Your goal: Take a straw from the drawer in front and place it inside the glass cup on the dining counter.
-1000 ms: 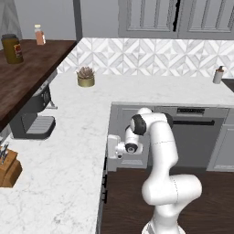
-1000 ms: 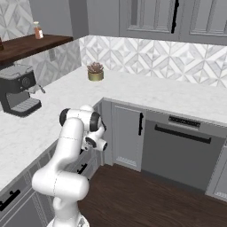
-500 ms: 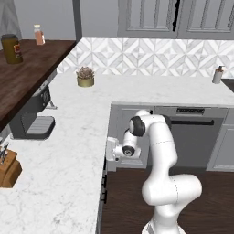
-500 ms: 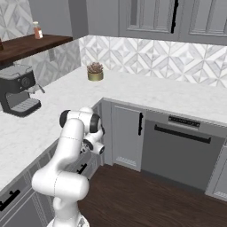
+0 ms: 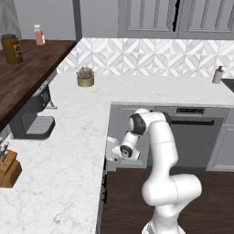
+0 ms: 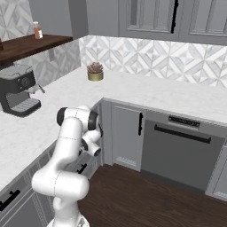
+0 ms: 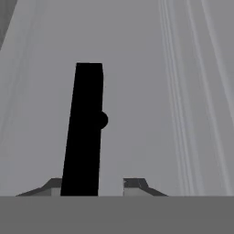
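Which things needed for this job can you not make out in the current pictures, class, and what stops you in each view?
- Gripper: in the hand view, the black drawer handle covers the gap between the fingertips; contact unclear.
- Gripper in the left base view: hidden behind the white hand, against the cabinet front.
- Drawer contents: the flat grey front is closed; nothing inside shows.

A white marble counter [image 5: 77, 137] wrapped the corner beneath a diamond-tiled backsplash [image 5: 151, 55]. Grey upper cabinets [image 6: 146, 17] hung at twelve o'clock; dark wood flooring [image 6: 146, 199] lay at five o'clock.
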Tool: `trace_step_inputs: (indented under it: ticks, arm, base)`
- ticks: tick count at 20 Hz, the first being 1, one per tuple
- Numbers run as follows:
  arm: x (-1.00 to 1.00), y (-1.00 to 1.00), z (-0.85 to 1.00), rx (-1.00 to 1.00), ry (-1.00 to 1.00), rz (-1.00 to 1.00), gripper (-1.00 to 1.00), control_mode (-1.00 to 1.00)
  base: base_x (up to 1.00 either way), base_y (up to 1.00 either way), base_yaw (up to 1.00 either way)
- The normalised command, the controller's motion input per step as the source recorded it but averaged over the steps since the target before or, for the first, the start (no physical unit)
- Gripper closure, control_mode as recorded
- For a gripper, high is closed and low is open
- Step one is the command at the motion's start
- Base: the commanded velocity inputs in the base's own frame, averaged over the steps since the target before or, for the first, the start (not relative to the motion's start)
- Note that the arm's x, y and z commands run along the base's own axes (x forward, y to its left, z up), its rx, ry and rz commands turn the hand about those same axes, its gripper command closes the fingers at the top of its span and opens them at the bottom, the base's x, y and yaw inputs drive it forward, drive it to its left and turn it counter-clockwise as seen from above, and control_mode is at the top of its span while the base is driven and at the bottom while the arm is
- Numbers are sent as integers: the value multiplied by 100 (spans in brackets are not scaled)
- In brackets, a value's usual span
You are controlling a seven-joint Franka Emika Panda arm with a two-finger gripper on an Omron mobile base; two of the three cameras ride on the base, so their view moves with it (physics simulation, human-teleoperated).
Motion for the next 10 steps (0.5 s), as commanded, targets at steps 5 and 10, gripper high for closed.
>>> trace_step_inputs:
  ticks: [5, 10]
  arm:
    - [0, -18, 8, -6, 0, -13, 100, -100]
    - [0, -51, 7, -6, 0, -7, 100, -100]
  base:
    - [0, 0, 0]
    - [0, 0, 0]
